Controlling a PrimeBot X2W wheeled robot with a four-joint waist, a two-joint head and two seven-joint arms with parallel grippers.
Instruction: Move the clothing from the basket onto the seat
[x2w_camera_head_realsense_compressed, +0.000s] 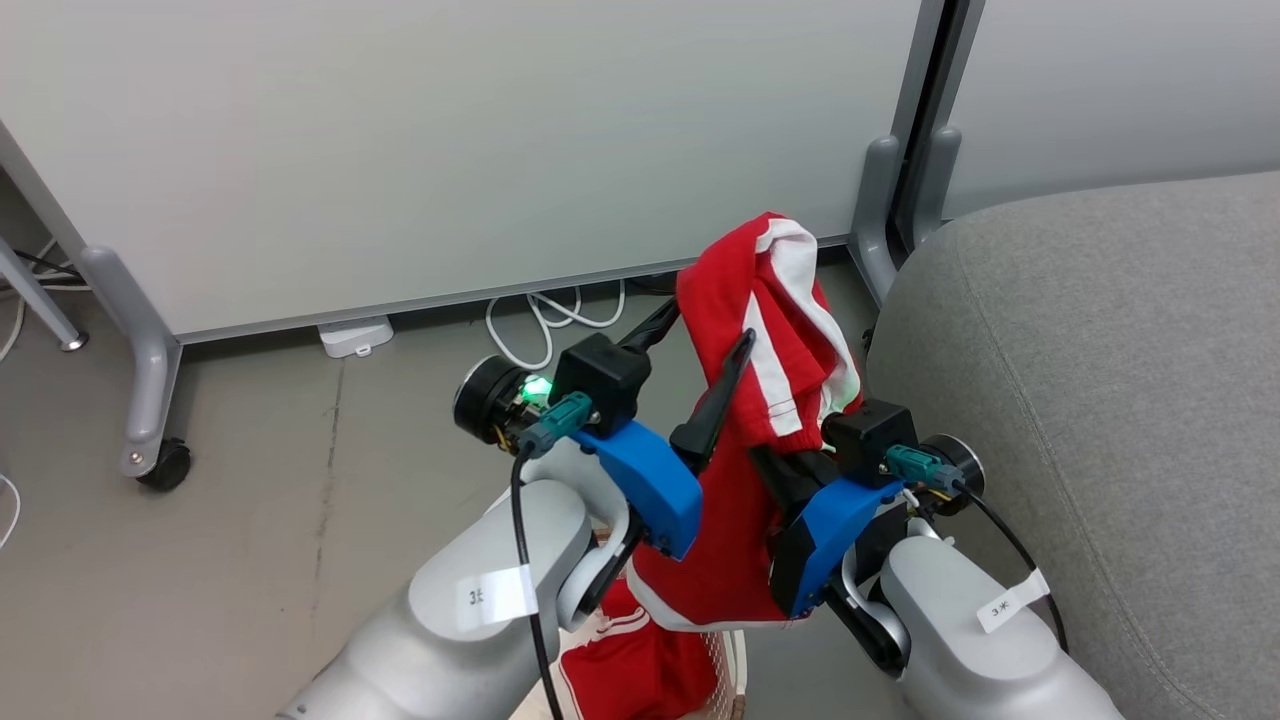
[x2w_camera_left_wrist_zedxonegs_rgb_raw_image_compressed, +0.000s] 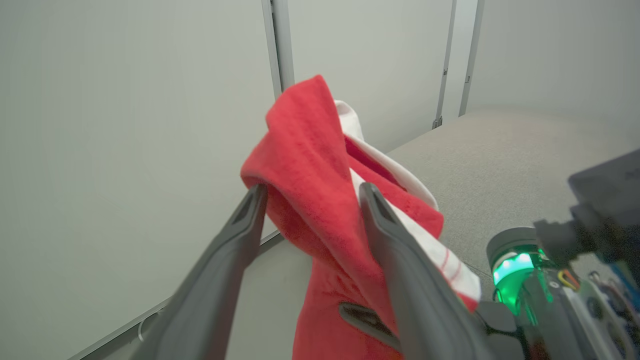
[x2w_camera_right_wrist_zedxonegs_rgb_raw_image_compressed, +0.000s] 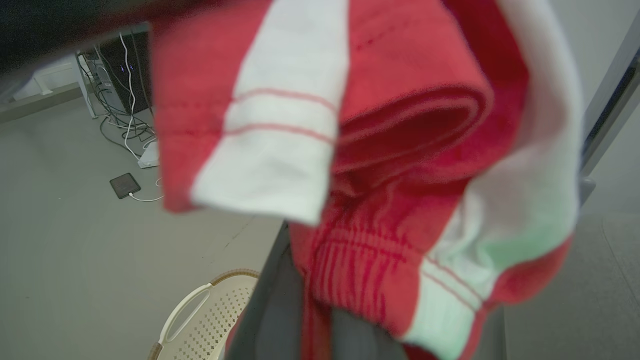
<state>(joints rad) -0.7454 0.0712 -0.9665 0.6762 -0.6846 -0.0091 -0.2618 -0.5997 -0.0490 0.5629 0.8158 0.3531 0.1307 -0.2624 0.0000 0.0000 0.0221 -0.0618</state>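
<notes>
Head view: the soft red sportswear garment with white stripes (x2w_camera_head_realsense_compressed: 770, 330) is up in the air at frame centre, bunched and folded over, its tail hanging down toward 6 o'clock. The left gripper (x2w_camera_head_realsense_compressed: 712, 322) stands with its dark fingers spread, cloth between them. The right gripper (x2w_camera_head_realsense_compressed: 790, 462) is buried under the fabric at 5 o'clock of the bundle, fingers together and pinching the garment. The big grey fabric sofa (x2w_camera_head_realsense_compressed: 1100, 400) is at 3 o'clock, just beside the load. The cream perforated plastic basket (x2w_camera_head_realsense_compressed: 735, 660) peeks in at 6 o'clock with another red piece (x2w_camera_head_realsense_compressed: 630, 670) in it.

Left wrist view: left gripper (x2w_camera_left_wrist_zedxonegs_rgb_raw_image_compressed: 312, 189) wide apart, not clamping. The garment (x2w_camera_left_wrist_zedxonegs_rgb_raw_image_compressed: 310, 165) droops between the fingers and rests on the finger at 3 o'clock. The sofa (x2w_camera_left_wrist_zedxonegs_rgb_raw_image_compressed: 500, 165) top lies at 2 o'clock.

Right wrist view: the garment (x2w_camera_right_wrist_zedxonegs_rgb_raw_image_compressed: 400, 125) drapes over the lens, with elastic waistband ribbing and white side stripes, limp and thick. The basket (x2w_camera_right_wrist_zedxonegs_rgb_raw_image_compressed: 210, 320) rim is at 7 o'clock, on the floor.

Step, by my read: carrying, handed over to the right-side grip. The next move calls for lowering toward 6 o'clock over the basket, then release, with the left fingers kept clear of the cloth to avoid a snag.
</notes>
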